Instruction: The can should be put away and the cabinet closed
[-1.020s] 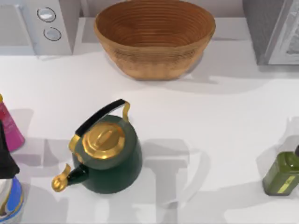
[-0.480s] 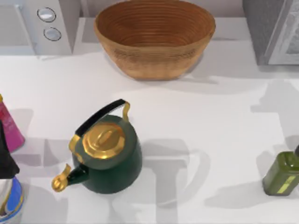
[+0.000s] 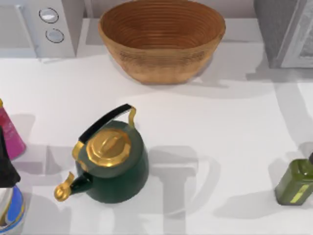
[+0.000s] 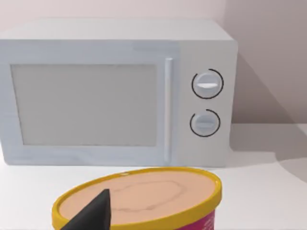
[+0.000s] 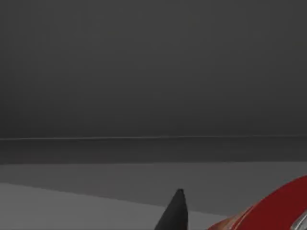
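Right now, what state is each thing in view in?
Microwave: door shut.
Green kettle: upright, lid on, handle raised.
Wicker basket: upright, nothing inside.
Olive-green bottle: standing on the table's right side.
Yellow-rimmed tub: upright, lid on, before the microwave.
Can: red side in the right wrist view, against a dark grey interior.

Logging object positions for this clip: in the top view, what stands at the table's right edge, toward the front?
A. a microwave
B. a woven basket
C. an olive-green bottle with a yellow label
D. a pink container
C: the olive-green bottle stands at the right edge, while the basket is at the back centre and the microwave at the back left.
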Action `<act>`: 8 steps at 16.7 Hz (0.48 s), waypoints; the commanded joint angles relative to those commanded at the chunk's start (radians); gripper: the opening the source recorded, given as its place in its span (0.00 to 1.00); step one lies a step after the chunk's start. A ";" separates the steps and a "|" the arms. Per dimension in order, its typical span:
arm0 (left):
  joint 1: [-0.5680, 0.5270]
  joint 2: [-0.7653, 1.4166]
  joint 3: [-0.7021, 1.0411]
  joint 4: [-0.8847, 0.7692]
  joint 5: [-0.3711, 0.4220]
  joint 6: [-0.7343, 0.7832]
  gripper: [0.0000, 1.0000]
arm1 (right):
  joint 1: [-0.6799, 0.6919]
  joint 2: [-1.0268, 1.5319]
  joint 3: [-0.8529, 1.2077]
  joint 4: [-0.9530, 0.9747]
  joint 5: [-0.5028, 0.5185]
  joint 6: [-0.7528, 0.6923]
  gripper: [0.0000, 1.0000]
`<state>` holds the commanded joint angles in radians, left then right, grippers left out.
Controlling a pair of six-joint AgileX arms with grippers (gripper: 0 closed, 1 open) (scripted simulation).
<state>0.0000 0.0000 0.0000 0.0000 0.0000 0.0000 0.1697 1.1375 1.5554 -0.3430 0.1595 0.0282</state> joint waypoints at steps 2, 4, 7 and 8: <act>0.000 0.000 0.000 0.000 0.000 0.000 1.00 | 0.013 0.089 0.099 -0.025 0.010 0.001 0.00; 0.000 0.000 0.000 0.000 0.000 0.000 1.00 | 0.018 0.158 0.162 -0.055 0.023 -0.003 0.00; 0.000 0.000 0.000 0.000 0.000 0.000 1.00 | 0.016 0.191 0.189 -0.081 0.034 -0.009 0.00; 0.000 0.000 0.000 0.000 0.000 0.000 1.00 | 0.016 0.191 0.189 -0.081 0.034 -0.009 0.00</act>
<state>0.0000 0.0000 0.0000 0.0000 0.0000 0.0000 0.1856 1.3289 1.7443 -0.4243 0.1939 0.0190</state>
